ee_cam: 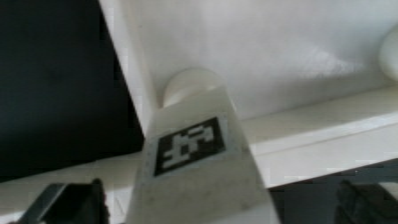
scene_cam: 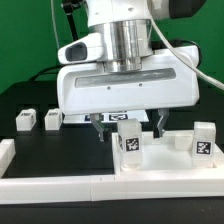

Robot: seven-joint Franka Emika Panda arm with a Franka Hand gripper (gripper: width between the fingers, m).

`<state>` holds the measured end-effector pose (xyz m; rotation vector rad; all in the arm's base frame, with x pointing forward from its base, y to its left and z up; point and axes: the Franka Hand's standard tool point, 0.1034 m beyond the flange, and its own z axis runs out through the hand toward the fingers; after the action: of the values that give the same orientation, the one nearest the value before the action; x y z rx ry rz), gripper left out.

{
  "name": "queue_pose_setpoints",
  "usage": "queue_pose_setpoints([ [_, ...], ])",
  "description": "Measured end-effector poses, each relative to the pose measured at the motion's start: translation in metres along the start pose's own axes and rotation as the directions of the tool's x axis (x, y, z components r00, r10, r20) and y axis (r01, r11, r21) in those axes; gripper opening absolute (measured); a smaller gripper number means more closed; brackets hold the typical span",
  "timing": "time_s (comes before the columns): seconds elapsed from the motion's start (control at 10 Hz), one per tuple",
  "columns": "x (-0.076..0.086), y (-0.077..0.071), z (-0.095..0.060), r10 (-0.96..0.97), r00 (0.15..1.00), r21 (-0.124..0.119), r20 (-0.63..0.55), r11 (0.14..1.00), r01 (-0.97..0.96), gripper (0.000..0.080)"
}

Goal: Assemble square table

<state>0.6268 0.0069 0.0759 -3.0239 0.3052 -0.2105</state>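
We see the gripper point(scene_cam: 129, 131) hanging low over the white slab point(scene_cam: 160, 168) of the square table, its jaws spread wide and closed on nothing. Between them stands the tagged leg point(scene_cam: 128, 138), upright on the slab near the end that lies toward the exterior view's left. In the wrist view this tagged leg point(ee_cam: 192, 150) rises between the dark fingertips point(ee_cam: 68, 204), with a clear gap on either side, so the gripper point(ee_cam: 219, 202) straddles it without touching. Behind it we see the pale slab point(ee_cam: 267, 50) and the black table point(ee_cam: 54, 80). We cannot tell whether the leg's foot sits in a corner socket. A second leg point(scene_cam: 203, 140) stands upright at the slab's other end, toward the exterior view's right, well apart from the gripper. On the black table point(scene_cam: 30, 100), toward the exterior view's left, the outer leg block point(scene_cam: 25, 121) and the inner leg block point(scene_cam: 52, 118) sit side by side, off the slab. A white border rail point(scene_cam: 50, 186) runs along the front.
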Motion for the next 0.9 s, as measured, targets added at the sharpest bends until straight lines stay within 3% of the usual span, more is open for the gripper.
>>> queue_pose_setpoints([
  [0.1, 0.0, 0.0, 0.0, 0.022, 1.0, 0.0, 0.0, 1.0, -0.022, 0.0551],
  [0.2, -0.0002, 0.0001, 0.0003, 0.026, 1.0, 0.0, 0.0, 1.0, -0.026, 0.0551],
  [0.3, -0.0004, -0.0002, 0.0007, 0.082, 0.997, 0.001, 0.001, 0.997, -0.082, 0.0369],
  [0.4, -0.0003, 0.0025, 0.0009, 0.164, 0.986, -0.002, 0.001, 0.986, -0.164, 0.0294],
  [0.7, -0.0002, 0.0047, 0.0015, 0.363, 0.932, 0.0, 0.004, 0.932, -0.363, 0.0294],
  [0.8, 0.0006, 0.0056, 0.0017, 0.503, 0.864, -0.009, 0.018, 0.864, -0.503, 0.0294],
  [0.9, -0.0001, 0.0076, 0.0025, 0.671, 0.741, -0.011, 0.031, 0.742, -0.671, 0.0294],
])
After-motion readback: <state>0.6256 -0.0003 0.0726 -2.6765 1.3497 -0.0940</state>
